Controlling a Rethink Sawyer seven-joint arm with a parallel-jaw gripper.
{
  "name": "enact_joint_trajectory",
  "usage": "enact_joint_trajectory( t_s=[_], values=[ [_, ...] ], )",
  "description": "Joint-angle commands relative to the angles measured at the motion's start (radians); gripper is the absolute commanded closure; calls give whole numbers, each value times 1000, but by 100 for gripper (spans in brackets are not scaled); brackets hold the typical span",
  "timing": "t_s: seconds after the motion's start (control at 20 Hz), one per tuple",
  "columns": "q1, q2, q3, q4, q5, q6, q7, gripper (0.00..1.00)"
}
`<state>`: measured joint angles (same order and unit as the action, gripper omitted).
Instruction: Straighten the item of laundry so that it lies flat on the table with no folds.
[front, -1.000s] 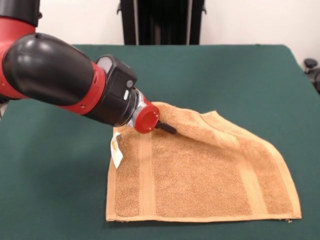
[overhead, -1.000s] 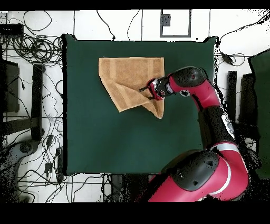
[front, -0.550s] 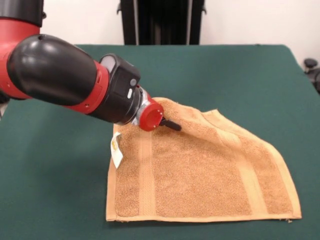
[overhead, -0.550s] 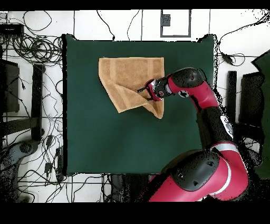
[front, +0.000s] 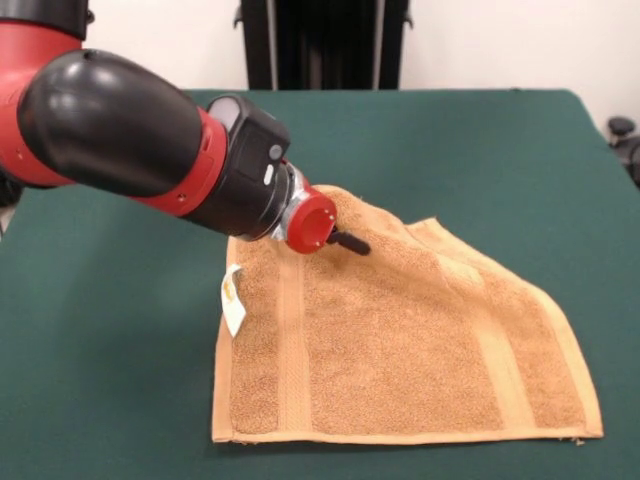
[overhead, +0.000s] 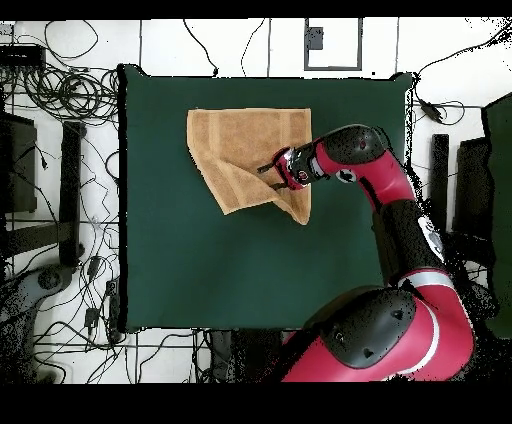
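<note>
Overhead view is showing the orange-tan towel lying in the upper middle of the green worktop, its top edge running near the worktop's top edge, with wide bare felt spreading below it and a narrower strip at its left. One part of the towel is lying folded over along a diagonal, ending in a point toward the lower right. The red and black arm is reaching in from the right, and the gripper is resting on the folded layer near the diagonal. Front view is showing the gripper touching the raised fold; it is spread, not pinching cloth. A white label is sticking out at the towel's left hem.
</note>
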<state>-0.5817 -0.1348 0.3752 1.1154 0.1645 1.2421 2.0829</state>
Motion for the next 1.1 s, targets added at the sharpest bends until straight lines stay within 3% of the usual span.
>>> enact_joint_trajectory(
  t_s=[0.05,1.1],
  values=[
    [62,-25,68,125,13,-117,15,0],
    [40,12,113,200,124,-87,23,0]
  ],
)
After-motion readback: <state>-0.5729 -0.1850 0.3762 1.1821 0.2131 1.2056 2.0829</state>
